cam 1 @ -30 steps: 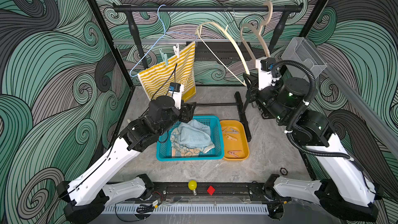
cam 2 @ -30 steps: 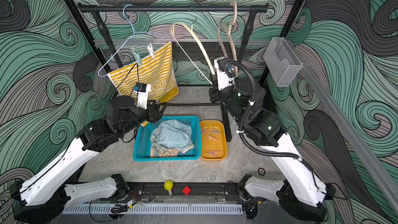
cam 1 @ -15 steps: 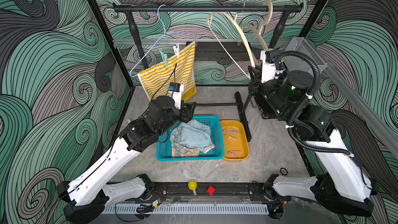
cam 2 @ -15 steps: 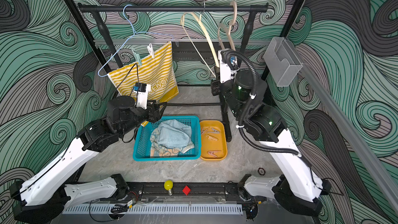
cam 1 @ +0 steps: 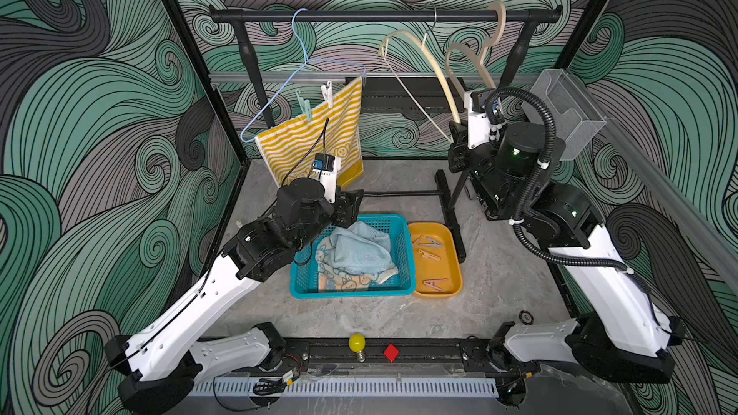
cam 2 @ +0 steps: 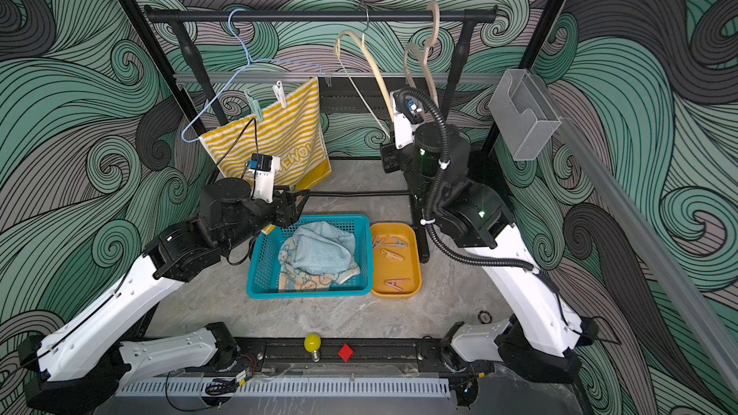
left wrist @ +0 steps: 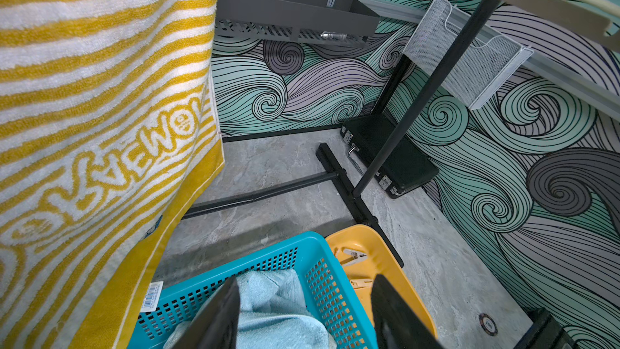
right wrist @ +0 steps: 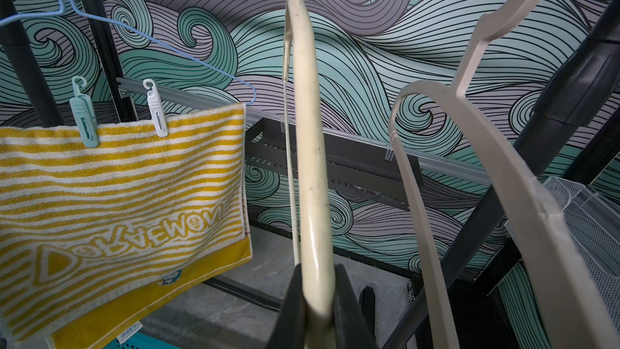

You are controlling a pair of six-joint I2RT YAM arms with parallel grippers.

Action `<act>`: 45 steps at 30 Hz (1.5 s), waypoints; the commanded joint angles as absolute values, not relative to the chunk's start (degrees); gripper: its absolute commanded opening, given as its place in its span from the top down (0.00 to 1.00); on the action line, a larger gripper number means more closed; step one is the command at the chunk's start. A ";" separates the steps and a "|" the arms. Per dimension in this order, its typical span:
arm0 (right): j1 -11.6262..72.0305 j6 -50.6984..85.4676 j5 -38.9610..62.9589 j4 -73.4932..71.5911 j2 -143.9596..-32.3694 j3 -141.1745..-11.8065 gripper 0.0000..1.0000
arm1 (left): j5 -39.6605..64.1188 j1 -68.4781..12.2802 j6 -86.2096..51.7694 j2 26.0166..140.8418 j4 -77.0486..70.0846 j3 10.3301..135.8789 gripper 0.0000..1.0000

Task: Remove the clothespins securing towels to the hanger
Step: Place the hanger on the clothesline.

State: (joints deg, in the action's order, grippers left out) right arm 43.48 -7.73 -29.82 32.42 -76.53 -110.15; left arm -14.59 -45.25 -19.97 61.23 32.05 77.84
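Clothespins (right wrist: 84, 119) – two – pin one striped towel (right wrist: 117, 196); left claw (left wrist: 307, 283) gapes, right claw (right wrist: 318, 268) grips cream hanger (right wrist: 310, 162).

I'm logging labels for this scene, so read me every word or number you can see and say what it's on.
"DORAEMON", stylised, my best reading: yellow-striped towel.
"100": round chip on the grey surface.
Barcode tag on the towel's hem: digits too small to read.
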 commanded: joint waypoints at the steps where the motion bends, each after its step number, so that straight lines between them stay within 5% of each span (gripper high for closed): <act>1: 43.42 -8.78 -31.54 29.78 -76.77 -112.44 1.00 | -15.64 -45.53 -19.64 60.12 31.24 78.04 0.39; 24: 42.98 -7.68 -31.73 34.62 -81.27 -115.13 1.00 | -16.77 -45.53 -19.73 59.08 31.71 76.64 0.39; 25: 42.98 -7.44 -31.73 34.47 -80.92 -114.48 0.98 | -16.79 -45.53 -19.77 59.06 31.73 76.64 0.39; 28: 42.98 -6.88 -30.54 33.00 -78.93 -111.19 0.64 | -16.66 -45.53 -19.40 58.89 32.23 76.88 0.39; 32: 42.98 -5.70 -27.62 32.13 -75.72 -106.81 0.42 | -17.16 -45.53 -18.34 59.14 34.56 78.39 0.39; 45: 42.98 1.10 -19.97 28.37 -63.13 -86.91 0.30 | -23.20 -45.53 -14.68 61.56 46.43 88.05 0.39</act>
State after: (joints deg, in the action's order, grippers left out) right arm 43.11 -1.54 -22.31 31.14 -64.69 -90.02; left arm -19.90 -45.25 -16.80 60.71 42.04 85.36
